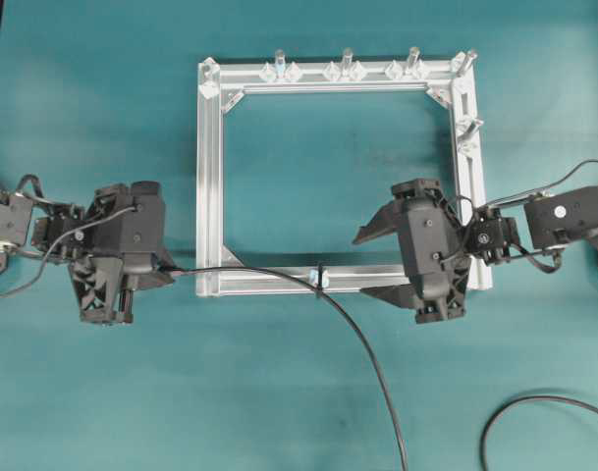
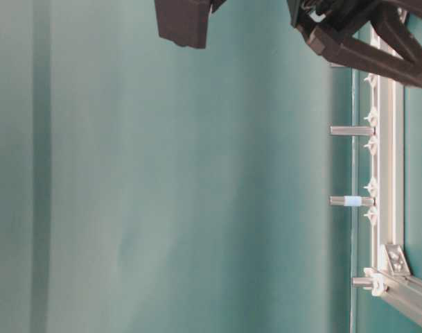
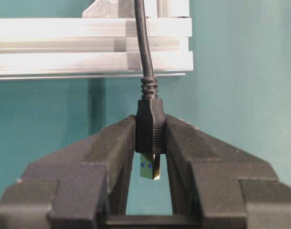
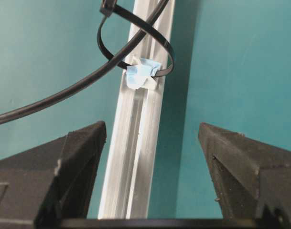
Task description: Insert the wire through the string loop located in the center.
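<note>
The wire (image 1: 367,343) is a black cable that runs from my left gripper (image 1: 169,270) across the frame's near bar and off the bottom edge. Its plug (image 3: 150,126) sits pinched between the left jaws, with the yellowish metal tip pointing back between them. The string loop (image 1: 320,277) stands on the middle of that bar. In the right wrist view the wire (image 4: 64,95) passes through the string loop (image 4: 99,37), just above a pale-blue scrap (image 4: 140,74). My right gripper (image 4: 152,126) is open and holds nothing, its fingers straddling the bar short of the loop.
The square silver frame (image 1: 208,177) lies flat on the teal table, with upright pegs (image 1: 347,61) along its far bar. More black cable (image 1: 534,402) curls at the bottom right. The table-level view shows the pegs (image 2: 349,130) and black gripper parts (image 2: 363,41).
</note>
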You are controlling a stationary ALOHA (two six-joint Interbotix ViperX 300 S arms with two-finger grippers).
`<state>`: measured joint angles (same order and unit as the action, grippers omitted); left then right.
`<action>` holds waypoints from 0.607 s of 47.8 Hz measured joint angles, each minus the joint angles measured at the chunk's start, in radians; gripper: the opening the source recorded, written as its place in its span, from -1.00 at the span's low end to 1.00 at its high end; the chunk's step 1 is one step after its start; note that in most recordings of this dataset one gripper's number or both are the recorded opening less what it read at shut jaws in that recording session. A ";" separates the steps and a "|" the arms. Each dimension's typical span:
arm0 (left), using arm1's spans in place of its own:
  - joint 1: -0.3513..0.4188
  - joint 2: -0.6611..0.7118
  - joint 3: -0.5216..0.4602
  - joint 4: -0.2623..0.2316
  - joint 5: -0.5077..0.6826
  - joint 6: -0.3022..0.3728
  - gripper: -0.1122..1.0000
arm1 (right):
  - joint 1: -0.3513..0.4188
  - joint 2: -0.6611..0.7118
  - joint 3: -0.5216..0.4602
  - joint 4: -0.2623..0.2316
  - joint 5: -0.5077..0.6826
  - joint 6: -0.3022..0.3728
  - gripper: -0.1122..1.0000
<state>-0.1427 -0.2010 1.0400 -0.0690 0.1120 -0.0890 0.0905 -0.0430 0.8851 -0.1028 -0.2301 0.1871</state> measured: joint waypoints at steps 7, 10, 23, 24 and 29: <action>0.000 0.000 -0.017 0.000 0.029 0.002 0.25 | 0.002 0.000 0.002 -0.002 0.000 0.000 0.61; 0.000 0.000 -0.021 0.002 0.032 0.000 0.36 | 0.002 0.000 0.002 -0.002 0.000 0.000 0.61; 0.000 -0.006 -0.021 0.002 0.035 0.000 0.10 | 0.002 0.000 0.000 -0.002 0.002 0.000 0.61; 0.000 -0.008 -0.021 0.002 0.037 0.000 0.10 | 0.002 0.000 0.000 -0.002 0.000 0.000 0.61; 0.000 -0.035 -0.021 0.006 0.037 0.002 0.10 | 0.000 -0.008 0.000 -0.002 0.002 0.000 0.61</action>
<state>-0.1427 -0.2362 1.0186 -0.0629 0.1488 -0.0874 0.0905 -0.0506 0.8851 -0.1043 -0.2286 0.1871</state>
